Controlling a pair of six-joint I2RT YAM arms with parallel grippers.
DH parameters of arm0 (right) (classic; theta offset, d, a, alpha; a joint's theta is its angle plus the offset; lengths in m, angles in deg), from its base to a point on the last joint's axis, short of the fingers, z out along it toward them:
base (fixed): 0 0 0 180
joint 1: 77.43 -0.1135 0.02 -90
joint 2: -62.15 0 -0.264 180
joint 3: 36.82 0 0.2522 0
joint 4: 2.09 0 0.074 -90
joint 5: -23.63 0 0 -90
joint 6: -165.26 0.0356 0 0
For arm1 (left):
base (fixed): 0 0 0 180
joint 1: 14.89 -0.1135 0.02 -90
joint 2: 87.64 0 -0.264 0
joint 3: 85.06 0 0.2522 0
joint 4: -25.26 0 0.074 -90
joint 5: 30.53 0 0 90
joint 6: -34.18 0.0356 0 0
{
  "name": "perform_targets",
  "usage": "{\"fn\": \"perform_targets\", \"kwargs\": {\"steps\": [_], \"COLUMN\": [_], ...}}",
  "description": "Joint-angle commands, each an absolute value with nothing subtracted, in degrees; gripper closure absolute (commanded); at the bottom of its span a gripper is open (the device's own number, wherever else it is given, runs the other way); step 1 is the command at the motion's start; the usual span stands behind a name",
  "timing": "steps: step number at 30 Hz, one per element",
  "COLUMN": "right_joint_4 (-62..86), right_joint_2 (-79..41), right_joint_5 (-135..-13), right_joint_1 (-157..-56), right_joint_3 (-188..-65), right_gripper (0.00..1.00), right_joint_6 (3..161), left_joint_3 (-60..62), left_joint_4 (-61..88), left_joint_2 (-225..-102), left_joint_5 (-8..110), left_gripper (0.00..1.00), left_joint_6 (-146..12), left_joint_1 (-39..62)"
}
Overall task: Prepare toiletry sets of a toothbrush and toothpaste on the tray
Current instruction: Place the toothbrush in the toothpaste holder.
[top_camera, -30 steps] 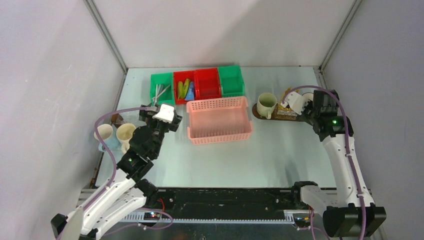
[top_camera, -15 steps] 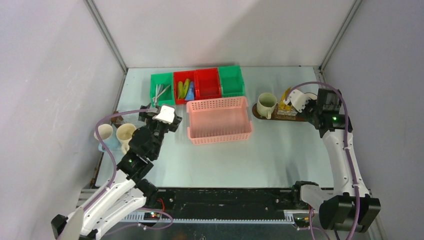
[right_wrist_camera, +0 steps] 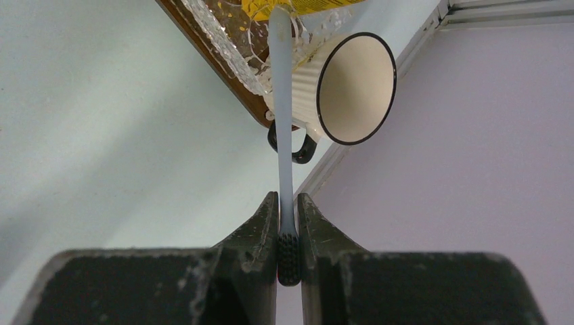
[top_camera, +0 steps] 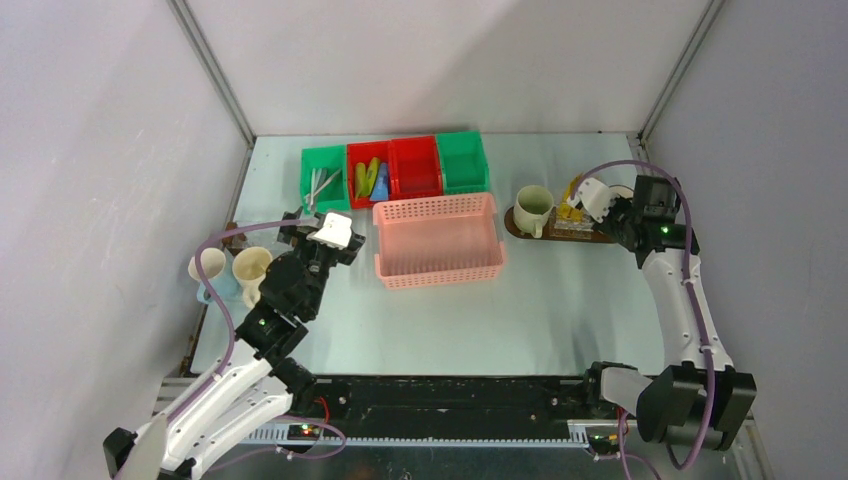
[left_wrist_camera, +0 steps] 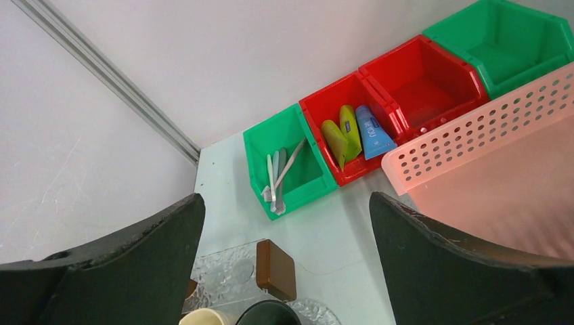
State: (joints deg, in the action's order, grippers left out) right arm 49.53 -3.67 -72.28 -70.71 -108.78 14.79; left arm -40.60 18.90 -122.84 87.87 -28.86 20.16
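Note:
The dark brown tray (top_camera: 556, 234) lies at the right with a cream mug (top_camera: 533, 206) on its left end and a yellow tube (top_camera: 572, 190) beside it. My right gripper (top_camera: 582, 207) hovers over the tray. In the right wrist view it (right_wrist_camera: 287, 198) is shut on the bristle end of a pale toothbrush (right_wrist_camera: 284, 128), whose handle points at a clear patterned rectangular dish, the yellow tube (right_wrist_camera: 298, 7) and a white black-rimmed mug (right_wrist_camera: 355, 88) on the tray's edge (right_wrist_camera: 227, 84). My left gripper (left_wrist_camera: 285, 203) is open and holds nothing, near the green bin of toothbrushes (left_wrist_camera: 281, 169).
A red bin (left_wrist_camera: 345, 128) holds yellow-green and blue tubes. The pink basket (top_camera: 438, 240) stands mid-table. Two mugs (top_camera: 230, 265) stand at the left edge. A clear disc (left_wrist_camera: 223, 277) with a brown block (left_wrist_camera: 276, 269) and a dark mug (left_wrist_camera: 267, 313) lies under my left gripper.
My right wrist has shifted slightly right and back over the tray, still shut on the toothbrush. The left arm has barely moved.

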Motion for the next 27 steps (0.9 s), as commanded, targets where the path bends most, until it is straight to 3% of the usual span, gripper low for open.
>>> {"fn": "perform_targets", "kwargs": {"steps": [1, 27], "right_joint_4": [46.6, 44.42], "right_joint_2": [-4.61, -10.85], "right_joint_5": [-75.27, -81.35], "right_joint_1": [-69.83, -67.25], "right_joint_3": [-109.06, -109.18], "right_gripper": [1.0, 0.96], "right_joint_6": [14.47, 12.35], "left_joint_3": [-40.78, -41.33], "left_joint_4": [21.51, 21.78], "left_joint_2": [-122.46, -121.99], "left_joint_5": [88.88, 88.3], "left_gripper": [0.02, 0.02], "left_joint_6": [-27.84, -26.8], "left_joint_1": [19.74, 19.72]}}
